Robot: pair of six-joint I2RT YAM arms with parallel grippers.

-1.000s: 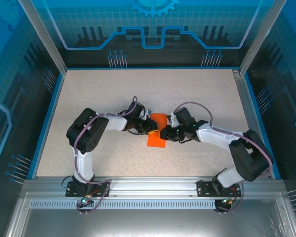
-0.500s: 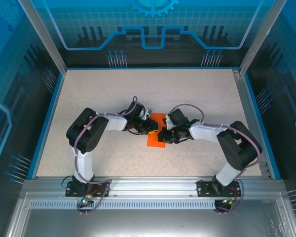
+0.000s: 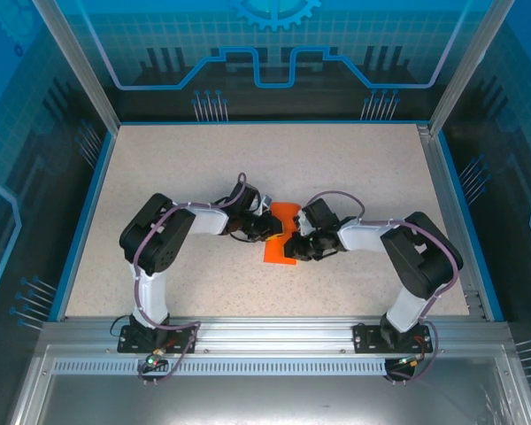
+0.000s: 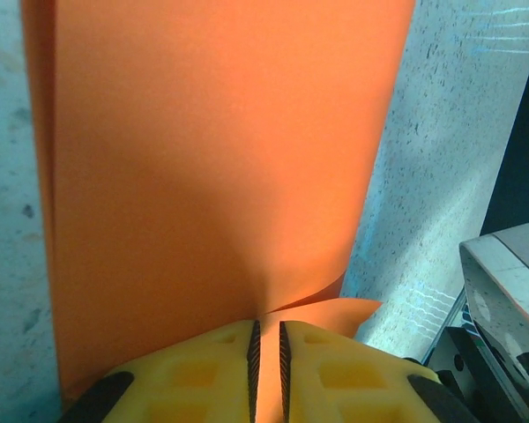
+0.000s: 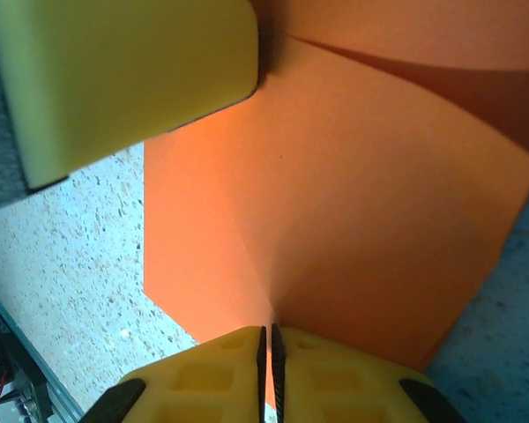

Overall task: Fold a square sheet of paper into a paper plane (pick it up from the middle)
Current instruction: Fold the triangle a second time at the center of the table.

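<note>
The orange sheet of paper (image 3: 280,241) lies mid-table, folded into a narrow upright strip with a slanted lower corner. My left gripper (image 3: 272,228) comes at it from the left and my right gripper (image 3: 295,244) from the right, and they almost meet over it. In the left wrist view the sheet (image 4: 212,159) runs into the narrow slit of the left gripper (image 4: 266,339), with a loose flap curling to the right. In the right wrist view the sheet (image 5: 361,211) creases into the right gripper (image 5: 268,348), which is shut on its edge. A yellow finger (image 5: 123,79) of the left gripper is at the middle of the paper's left side.
The speckled table (image 3: 177,168) is ringed by a blue rim (image 3: 88,212) and metal frame posts. Both arm bases sit on the near rail (image 3: 265,332). Part of the right arm (image 4: 507,282) stands close beside the paper in the left wrist view.
The right arm's elbow has swung left and folded in, bringing its gripper further onto the paper. The left arm and the paper have hardly moved.
</note>
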